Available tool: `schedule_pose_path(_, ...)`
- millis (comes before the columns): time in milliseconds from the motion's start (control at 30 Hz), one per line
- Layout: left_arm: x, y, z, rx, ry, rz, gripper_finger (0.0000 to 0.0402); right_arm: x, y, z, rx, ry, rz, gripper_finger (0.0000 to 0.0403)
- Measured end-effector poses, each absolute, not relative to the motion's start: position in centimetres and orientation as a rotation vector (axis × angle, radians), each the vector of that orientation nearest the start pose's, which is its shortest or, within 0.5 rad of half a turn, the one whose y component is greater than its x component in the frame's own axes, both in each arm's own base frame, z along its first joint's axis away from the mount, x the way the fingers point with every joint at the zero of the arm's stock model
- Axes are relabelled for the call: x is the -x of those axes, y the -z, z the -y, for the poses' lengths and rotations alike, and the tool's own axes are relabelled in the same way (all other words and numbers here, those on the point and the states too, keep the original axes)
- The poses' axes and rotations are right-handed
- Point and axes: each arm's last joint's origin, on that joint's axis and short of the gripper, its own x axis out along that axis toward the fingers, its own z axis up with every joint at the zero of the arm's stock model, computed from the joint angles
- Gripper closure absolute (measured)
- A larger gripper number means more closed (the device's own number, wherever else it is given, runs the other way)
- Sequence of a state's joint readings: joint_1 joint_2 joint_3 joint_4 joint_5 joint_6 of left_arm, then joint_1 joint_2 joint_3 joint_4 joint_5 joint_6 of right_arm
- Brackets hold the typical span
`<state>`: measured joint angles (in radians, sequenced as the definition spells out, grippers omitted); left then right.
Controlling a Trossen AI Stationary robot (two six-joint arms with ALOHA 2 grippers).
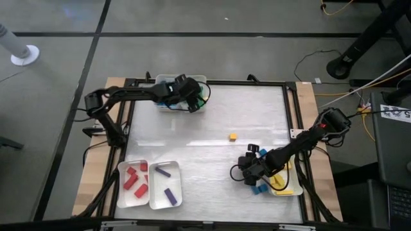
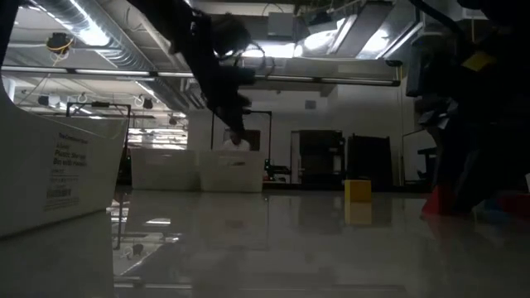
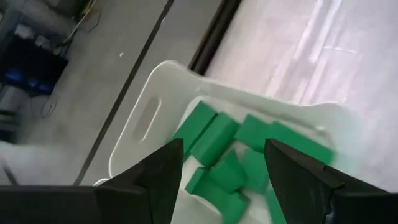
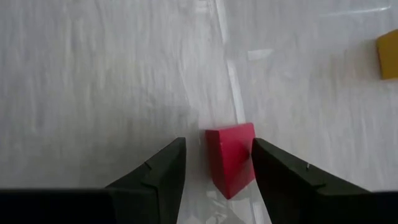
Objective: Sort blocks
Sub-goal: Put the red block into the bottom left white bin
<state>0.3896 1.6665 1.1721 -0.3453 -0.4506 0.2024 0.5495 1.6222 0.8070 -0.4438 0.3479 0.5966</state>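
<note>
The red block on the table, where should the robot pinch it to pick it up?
Probably across its two flat upright sides, coming straight down from above. The red block lies alone on the bare table, already between the right gripper's open fingers, one finger beside each face, so closing there should hold it squarely.

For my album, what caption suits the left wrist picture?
Open left gripper above a white tray of green blocks.

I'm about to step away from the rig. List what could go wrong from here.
The right claw straddles the small red block, which sits off-centre near one finger; closing might push or twist it away. The left claw hangs open over the white tray of green blocks; dropping lower could hit the tray wall.
</note>
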Motion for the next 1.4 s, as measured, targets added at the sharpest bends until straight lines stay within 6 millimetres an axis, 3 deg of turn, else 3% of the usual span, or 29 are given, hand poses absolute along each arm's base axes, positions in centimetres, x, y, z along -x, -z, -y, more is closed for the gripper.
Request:
schedule_pose_path(233, -32.1, -25.7, -10.4, -0.164, -0.572, -0.860, 0.0188, -23.9, -14.0, -13.5, 0.017, 0.165, -1.121, 0.0237)
schedule_pose_path(600, -32.6, -26.6, -2.8, -0.114, -0.313, -0.816, 0.0188, -24.2, -14.2, -13.6, 0.009, 0.167, -1.080, 0.0362)
schedule_pose_path(900, -32.5, -26.5, 2.8, -0.098, -0.140, -0.816, 0.0188, -25.4, -14.8, -14.2, 0.018, 0.109, -0.938, 0.0363)
schedule_pose_path(1133, -32.2, -26.5, 5.7, -0.129, -0.058, -0.809, 0.0188, -26.4, -15.1, -13.6, 0.016, 0.095, -0.879, 0.0390)
schedule_pose_path(1400, -31.9, -26.5, 7.2, -0.122, -0.026, -0.806, 0.0188, -26.9, -15.2, -13.0, -0.020, 0.064, -0.892, 0.0391)
